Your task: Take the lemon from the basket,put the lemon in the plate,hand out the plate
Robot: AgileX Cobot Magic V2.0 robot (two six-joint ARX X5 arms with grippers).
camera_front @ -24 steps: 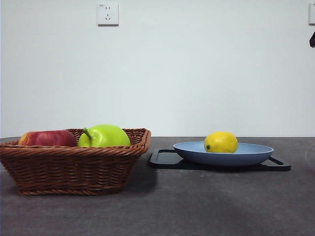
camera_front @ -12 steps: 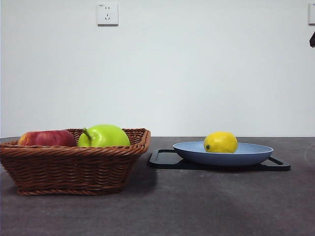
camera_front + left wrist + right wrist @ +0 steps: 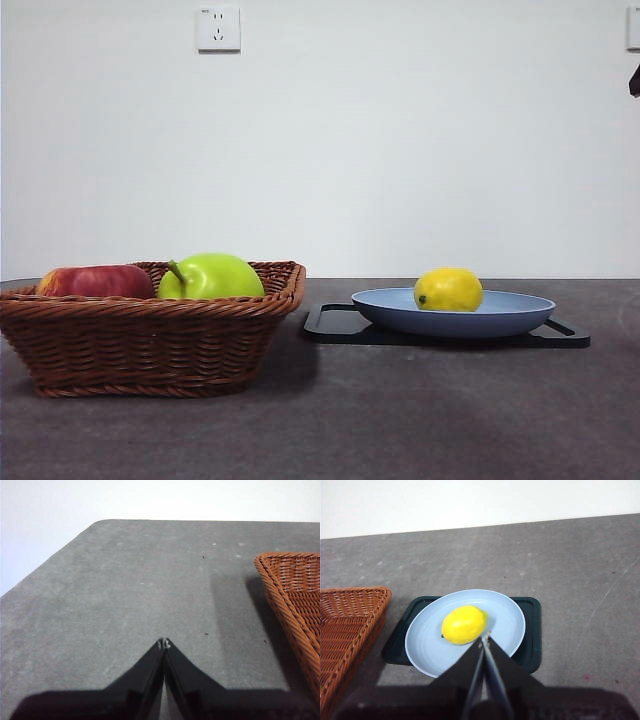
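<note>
- Yellow lemon (image 3: 449,289) lies on its side in the light-blue plate (image 3: 500,318), near the middle of the plate; in the front view its dark stem spot faces the basket.
- Plate rests on a flat black tray (image 3: 335,322); the tray sits on the grey bench (image 3: 400,420).
- Brown wicker basket (image 3: 150,340) stands on the bench just beside the tray, not touching it.
- Basket holds 2 apples: 1 red apple (image 3: 95,281) and 1 yellow-green apple (image 3: 212,276) with a stem, side by side and rising above the braided rim.
- My right pincer (image 3: 485,636) hangs high and back from the plate, clear of it. Its 2 black jaws are pressed together with nothing between them. The tips point at the lemon without touching it.
- My left pincer (image 3: 163,643) hangs over bare bench on the far side of the basket from the plate. Its 2 jaws are together and hold nothing. Only 1 corner of the basket shows in that wrist view.
- White wall socket (image 3: 219,29) is mounted on the wall behind the basket.
</note>
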